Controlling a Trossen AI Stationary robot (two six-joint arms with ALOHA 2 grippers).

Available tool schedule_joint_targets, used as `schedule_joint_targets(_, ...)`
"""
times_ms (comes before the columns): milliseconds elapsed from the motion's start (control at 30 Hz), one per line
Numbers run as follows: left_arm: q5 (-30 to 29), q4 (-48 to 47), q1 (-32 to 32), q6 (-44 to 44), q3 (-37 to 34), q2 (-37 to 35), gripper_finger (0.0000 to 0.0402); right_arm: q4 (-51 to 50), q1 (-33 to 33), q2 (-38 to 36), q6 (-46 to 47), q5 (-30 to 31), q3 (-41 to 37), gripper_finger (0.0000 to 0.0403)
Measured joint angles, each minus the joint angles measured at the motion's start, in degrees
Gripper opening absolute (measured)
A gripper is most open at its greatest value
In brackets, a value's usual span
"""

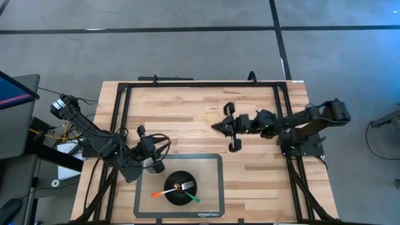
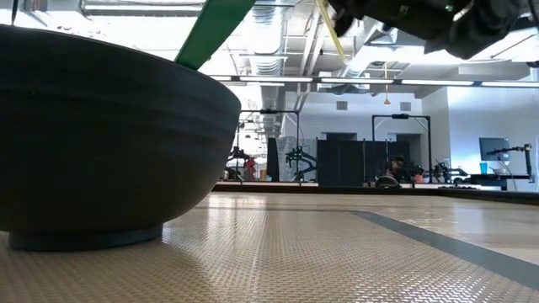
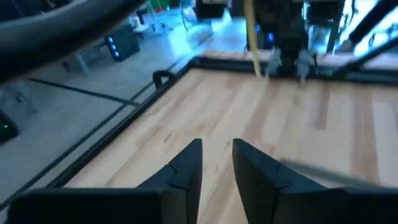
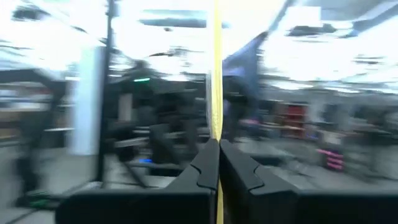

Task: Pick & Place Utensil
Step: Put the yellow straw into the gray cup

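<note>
A thin yellow utensil (image 4: 216,74) is in my right gripper (image 1: 220,128), which is shut on it above the middle of the table; the low view shows the utensil (image 2: 333,29) up in the air. A black bowl (image 1: 180,189) sits by its foot on a grey mat (image 1: 215,181) near the near edge. It holds an orange-handled utensil (image 1: 159,194), a green-handled one (image 1: 195,199) and a fork head (image 1: 186,185), all leaning on its rim. My left gripper (image 3: 216,155) is slightly open and holds nothing, high above the table. My right gripper pinches the yellow utensil's slim handle (image 4: 216,134) between its two fingers. The fingers come level from the table's right side and lie across it. The utensil stands nearly upright, running above and below the fingers, lifted clear of the table (image 2: 339,50).
A black frame (image 1: 200,83) runs round the wooden table top. Bare wood lies between the mat and the far edge. A monitor (image 1: 15,94) and cables stand off the table's left side. The low view looks past the bowl (image 2: 101,143) into the room.
</note>
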Motion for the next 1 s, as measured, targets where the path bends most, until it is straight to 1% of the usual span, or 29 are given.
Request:
schedule_joint_targets(67, 0.75, 5.48, 1.82, 4.15, 0.0, 1.25, 0.0089, 0.67, -0.12, 2.71, 1.55, -4.24, 1.85, 0.0)
schedule_joint_targets(233, 8.51, 21.05, 6.48, 18.77, 0.0, 6.44, 0.0089, -2.41, 0.57, 9.37, 3.18, -4.64, 7.11, 0.0)
schedule_joint_targets(300, 9.46, 26.27, 7.92, 23.54, 0.0, 8.19, 0.0089, -2.28, 0.62, 10.74, 3.26, -5.71, 8.85, 0.0)
schedule_joint_targets(367, 9.55, 29.15, 8.85, 27.09, -0.04, 8.95, 0.0089, -2.28, 0.68, 11.7, 3.25, -7.22, 9.97, 0.0)
schedule_joint_targets(467, 10.57, 32.0, 9.56, 29.67, -0.04, 8.86, 0.0089, -3.9, 0.68, 11.92, 3.23, -8.94, 11.06, 0.0)
schedule_joint_targets(667, 13.74, 39.95, 9.57, 35.05, -0.04, 7.27, 0.0089, -5.46, 0.47, 12.36, 3.23, -8.97, 11.42, 0.0)
schedule_joint_targets(867, 14.37, 41.75, 12.23, 36.34, -0.04, 7.08, 0.0089, -5.93, 0.47, 12.44, 3.23, -8.97, 11.79, 0.0)
schedule_joint_targets(1000, 22.82, 42.18, 15.36, 36.11, -0.04, 7.36, 0.0089, -5.99, 0.6, 12.44, 3.18, -9.19, 11.79, 0.0)
